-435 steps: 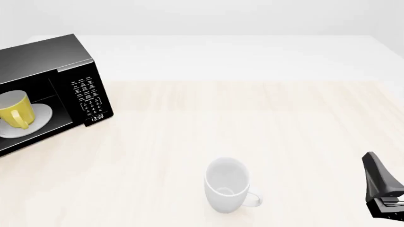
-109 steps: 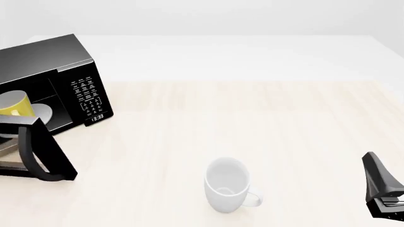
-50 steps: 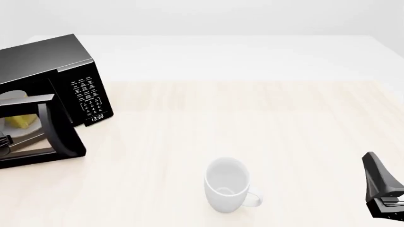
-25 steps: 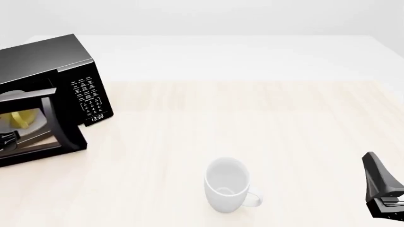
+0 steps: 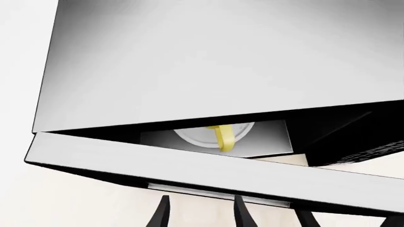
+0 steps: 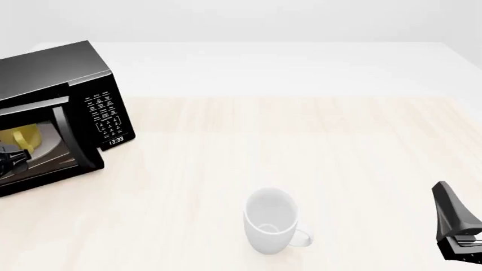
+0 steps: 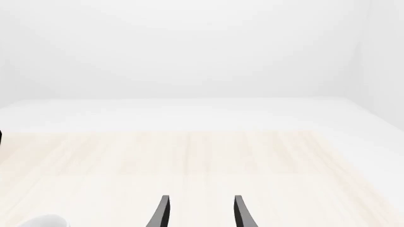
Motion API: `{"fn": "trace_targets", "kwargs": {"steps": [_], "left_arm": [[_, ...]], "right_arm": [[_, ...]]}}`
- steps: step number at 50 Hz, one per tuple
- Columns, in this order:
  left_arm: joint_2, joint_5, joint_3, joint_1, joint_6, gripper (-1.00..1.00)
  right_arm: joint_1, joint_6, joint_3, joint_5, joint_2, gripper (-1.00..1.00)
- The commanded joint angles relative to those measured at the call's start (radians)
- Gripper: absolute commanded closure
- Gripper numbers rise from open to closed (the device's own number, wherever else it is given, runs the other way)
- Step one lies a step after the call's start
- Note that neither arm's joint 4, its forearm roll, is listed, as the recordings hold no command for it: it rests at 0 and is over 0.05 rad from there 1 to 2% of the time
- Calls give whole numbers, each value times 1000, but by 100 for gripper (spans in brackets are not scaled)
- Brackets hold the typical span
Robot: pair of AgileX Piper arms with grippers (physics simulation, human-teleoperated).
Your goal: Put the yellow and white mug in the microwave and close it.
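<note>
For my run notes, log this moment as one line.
yellow and white mug: inside microwave | door: ajar | left gripper: open, at door | right gripper: open, idle

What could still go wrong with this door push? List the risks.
1. The glass-window door of the black box-shaped microwave shows a gap, so it may not latch.
2. The left gripper meets the door with only its fingertips and might slip off.
3. The small yellow and white mug sits near the opening; its handle may catch the door.

Simulated tabletop test scene: bare light-wood table (image 6: 301,147), blank white surround, only a microwave (image 6: 53,73) and white mug (image 6: 271,220)
</note>
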Motion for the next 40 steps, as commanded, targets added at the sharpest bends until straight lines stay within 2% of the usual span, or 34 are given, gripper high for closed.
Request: {"fn": "trace_targets", "kwargs": {"steps": [1,40], "left_arm": [[35,-2,-22,-15,-16,-100],[86,24,-98,-44,-50,-100]], "right_arm": [[0,0,0,0,0,-100],[0,0,0,0,0,-100]]}}
